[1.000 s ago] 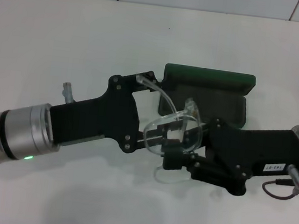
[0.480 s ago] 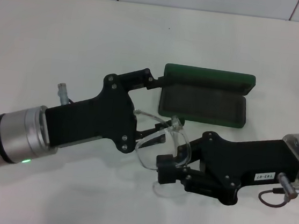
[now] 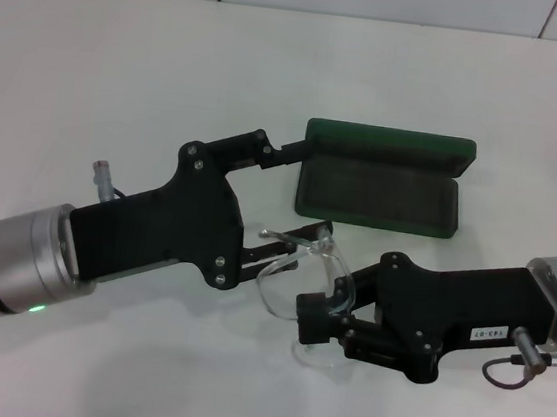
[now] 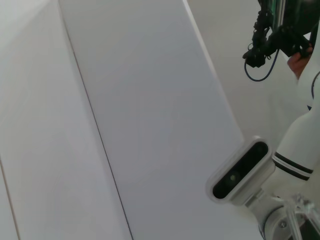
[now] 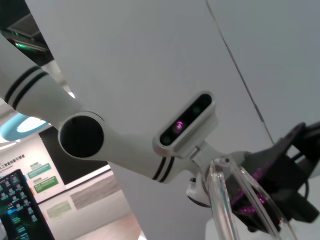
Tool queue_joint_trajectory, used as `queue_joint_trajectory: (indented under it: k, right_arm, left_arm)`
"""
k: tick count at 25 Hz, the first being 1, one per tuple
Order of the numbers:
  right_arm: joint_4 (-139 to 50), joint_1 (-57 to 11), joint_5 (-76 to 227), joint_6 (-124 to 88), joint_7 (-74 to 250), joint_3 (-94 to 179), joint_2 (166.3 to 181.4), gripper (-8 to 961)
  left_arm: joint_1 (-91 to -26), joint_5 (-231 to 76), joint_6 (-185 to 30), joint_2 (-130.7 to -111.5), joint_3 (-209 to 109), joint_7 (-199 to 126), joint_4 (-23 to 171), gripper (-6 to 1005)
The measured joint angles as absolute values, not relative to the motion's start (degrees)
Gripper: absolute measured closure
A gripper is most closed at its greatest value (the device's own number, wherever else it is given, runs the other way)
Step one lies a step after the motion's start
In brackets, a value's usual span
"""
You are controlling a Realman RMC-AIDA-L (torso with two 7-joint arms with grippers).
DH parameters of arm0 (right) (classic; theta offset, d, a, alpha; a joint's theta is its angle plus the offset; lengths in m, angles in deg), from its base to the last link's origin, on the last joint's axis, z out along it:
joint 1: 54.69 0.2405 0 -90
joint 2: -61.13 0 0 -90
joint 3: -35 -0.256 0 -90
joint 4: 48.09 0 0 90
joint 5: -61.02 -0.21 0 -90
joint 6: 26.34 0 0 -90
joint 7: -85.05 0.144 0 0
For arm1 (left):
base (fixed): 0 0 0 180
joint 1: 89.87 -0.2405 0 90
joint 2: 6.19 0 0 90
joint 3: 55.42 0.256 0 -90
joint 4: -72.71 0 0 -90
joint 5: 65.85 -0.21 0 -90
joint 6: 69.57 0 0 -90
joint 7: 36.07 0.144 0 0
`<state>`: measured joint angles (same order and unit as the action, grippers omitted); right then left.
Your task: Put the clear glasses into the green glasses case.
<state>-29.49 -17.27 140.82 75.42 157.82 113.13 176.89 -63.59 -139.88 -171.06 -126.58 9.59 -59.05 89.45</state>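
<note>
— Glasses (image 3: 296,271), head view: where?
— Between my grippers, above the table (image 3: 122,80), near the open case (image 3: 381,178). My right gripper (image 3: 315,311) is clamped on the frame; my left gripper (image 3: 289,245) touches an arm, grip unclear.
— Right wrist?
— Clear arms show, close up.

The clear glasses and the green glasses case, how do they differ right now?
The clear glasses are see-through and held off the table between the left pincer and right pincer; the green glasses case is opaque dark green, lying open and empty on the table. Both are similarly wide.
</note>
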Motion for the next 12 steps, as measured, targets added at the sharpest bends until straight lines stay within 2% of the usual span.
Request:
queue_joint_trajectory:
  k: [12]
  right_arm:
    - [-29.41,-17.38,142.43,70.26,157.71,113.13,176.69,835]
  left_arm:
    - [-64.32,-138.66,-171.69,-126.42,9.67,-59.01,89.52,389]
